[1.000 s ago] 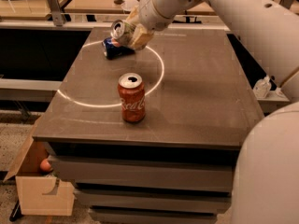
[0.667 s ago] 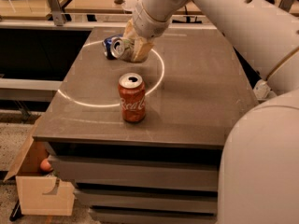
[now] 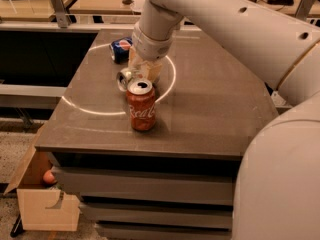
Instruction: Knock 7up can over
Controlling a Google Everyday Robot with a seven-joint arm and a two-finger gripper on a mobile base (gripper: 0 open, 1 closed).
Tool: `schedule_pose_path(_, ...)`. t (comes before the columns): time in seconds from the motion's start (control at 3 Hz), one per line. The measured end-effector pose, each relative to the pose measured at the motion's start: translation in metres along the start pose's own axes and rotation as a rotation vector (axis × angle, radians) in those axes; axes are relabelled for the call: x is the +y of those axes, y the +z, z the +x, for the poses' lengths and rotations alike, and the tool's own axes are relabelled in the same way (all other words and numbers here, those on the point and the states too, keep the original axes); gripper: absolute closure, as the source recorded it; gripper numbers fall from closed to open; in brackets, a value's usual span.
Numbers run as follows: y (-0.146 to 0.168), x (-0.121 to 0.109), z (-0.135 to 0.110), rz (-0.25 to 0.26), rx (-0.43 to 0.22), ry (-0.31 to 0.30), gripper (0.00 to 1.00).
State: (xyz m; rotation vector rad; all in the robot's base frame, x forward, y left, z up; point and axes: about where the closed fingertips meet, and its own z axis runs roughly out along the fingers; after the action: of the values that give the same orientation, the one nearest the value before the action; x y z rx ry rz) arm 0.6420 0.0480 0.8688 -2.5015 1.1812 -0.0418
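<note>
The 7up can (image 3: 125, 78) is pale with a silver top. It is tipped on its side between my gripper's fingers, just above the grey table (image 3: 210, 109), its top facing front-left, just behind the upright red Coca-Cola can (image 3: 141, 105). My gripper (image 3: 144, 70) is around the 7up can, low over the table, and hides most of its body. The blue Pepsi can (image 3: 120, 49) lies on its side behind and to the left, apart from the gripper.
A white circle line (image 3: 167, 86) is marked on the table top. My arm (image 3: 225, 19) reaches in from the upper right. An open cardboard box (image 3: 45, 199) stands on the floor at the table's front left. Desks stand behind the table.
My gripper and the 7up can have moved from beside the Pepsi can toward the front, down to just behind the Coca-Cola can. The Pepsi and Coca-Cola cans have not moved.
</note>
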Motion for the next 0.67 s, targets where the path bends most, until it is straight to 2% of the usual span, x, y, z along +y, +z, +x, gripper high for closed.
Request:
schedule_pose_path(0.33, 0.0097, 0.0108, -0.0022, -0.056, 0.042, -0.02, 0.6)
schedule_pose_path(0.67, 0.0126, 0.0167, 0.0039, -0.076, 0.056, -0.002, 0.37)
